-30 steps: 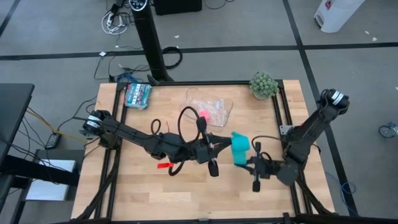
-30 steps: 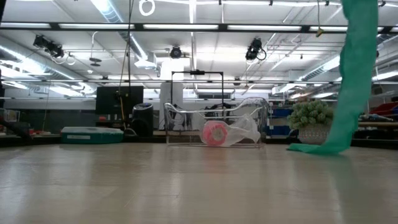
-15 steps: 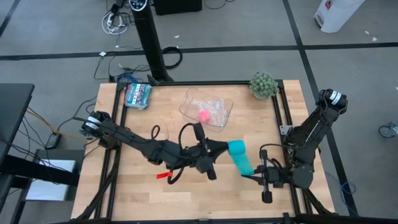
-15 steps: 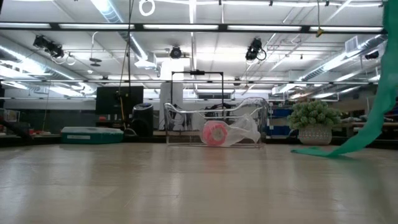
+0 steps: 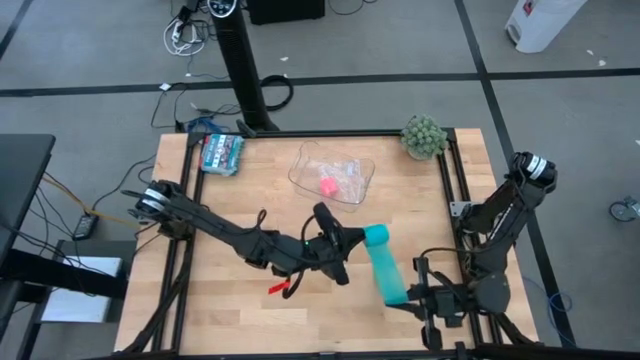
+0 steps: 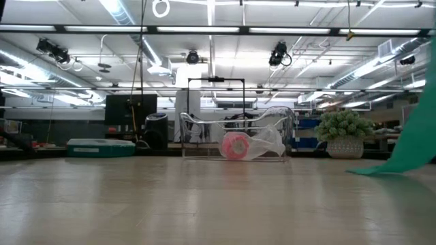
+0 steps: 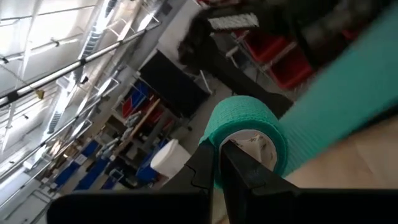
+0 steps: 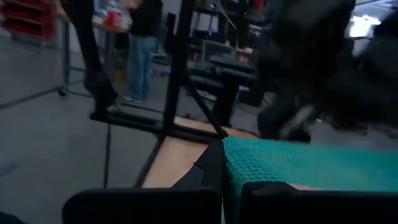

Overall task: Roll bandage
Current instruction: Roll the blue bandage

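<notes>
The bandage is a teal-green band, partly wound into a small roll point(image 5: 375, 237) with a flat strip point(image 5: 388, 270) running from it toward the table's near edge. My left gripper point(image 5: 350, 243) is shut on the roll at the table's middle. My right gripper point(image 5: 408, 298) is shut on the strip part-way along, near the front right. In the low view the strip point(image 6: 417, 146) slants down at the right, and a low part of it point(image 6: 371, 171) lies on the table. My left gripper pinches the roll's wall at its open end point(image 7: 214, 144) between its two fingers, which come level from the table's left. The roll point(image 7: 245, 130) is held on its side, with the strip leaving it. My right gripper pinches the strip part-way along point(image 8: 239, 163) between its two fingers, coming level from the table's right. The strip point(image 8: 298, 167) stretches flat away from the fingers toward the roll.
A clear plastic tray point(image 5: 335, 172) with a pink roll point(image 5: 327, 186) lies at the far middle. A teal-patterned packet point(image 5: 222, 152) lies far left, and a small plant point(image 5: 423, 135) stands far right. A red piece point(image 5: 280, 288) hangs at the left arm.
My right gripper has gone toward the table's near edge with the strip. The strip, bunched and hanging before, is now drawn out longer and flatter between the two grippers. My left gripper has shifted slightly toward the near edge with the roll.
</notes>
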Robot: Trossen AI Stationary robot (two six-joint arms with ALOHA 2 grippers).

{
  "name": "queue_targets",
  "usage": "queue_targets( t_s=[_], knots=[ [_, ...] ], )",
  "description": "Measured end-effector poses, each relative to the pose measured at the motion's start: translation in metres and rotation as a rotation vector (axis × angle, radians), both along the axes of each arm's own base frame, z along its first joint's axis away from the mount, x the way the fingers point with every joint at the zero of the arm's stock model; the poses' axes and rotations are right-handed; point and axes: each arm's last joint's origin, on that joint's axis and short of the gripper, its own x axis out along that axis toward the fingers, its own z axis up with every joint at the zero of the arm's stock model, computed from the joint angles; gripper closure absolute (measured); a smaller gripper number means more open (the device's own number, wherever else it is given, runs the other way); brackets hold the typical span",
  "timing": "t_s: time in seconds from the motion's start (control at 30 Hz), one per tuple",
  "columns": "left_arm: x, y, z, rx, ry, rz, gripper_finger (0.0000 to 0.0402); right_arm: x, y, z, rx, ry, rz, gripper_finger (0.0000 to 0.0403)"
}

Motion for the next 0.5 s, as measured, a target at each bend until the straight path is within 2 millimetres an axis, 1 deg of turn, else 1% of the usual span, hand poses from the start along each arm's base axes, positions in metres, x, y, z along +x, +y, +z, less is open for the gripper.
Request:
queue_targets(
  t_s=[0.17, 0.33, 0.4, 0.5],
  knots=[
    [0.006, -0.002, -0.021, -0.012, 0.008, 0.012, 0.0378, 0.002, 0.001, 0.012, -0.017, -0.027, 0.023, 0.0403],
    [0.012, -0.012, -0.041, -0.028, 0.038, -0.041, 0.0378, 0.007, -0.002, 0.019, -0.025, -0.041, 0.009, 0.0403],
    [0.013, -0.018, -0.047, -0.024, 0.052, -0.051, 0.0378, 0.006, -0.005, 0.023, -0.019, -0.045, 0.005, 0.0403],
    [0.011, -0.025, -0.049, -0.021, 0.057, -0.076, 0.0378, 0.002, -0.011, 0.031, 0.006, -0.06, 0.007, 0.0403]
  ],
)
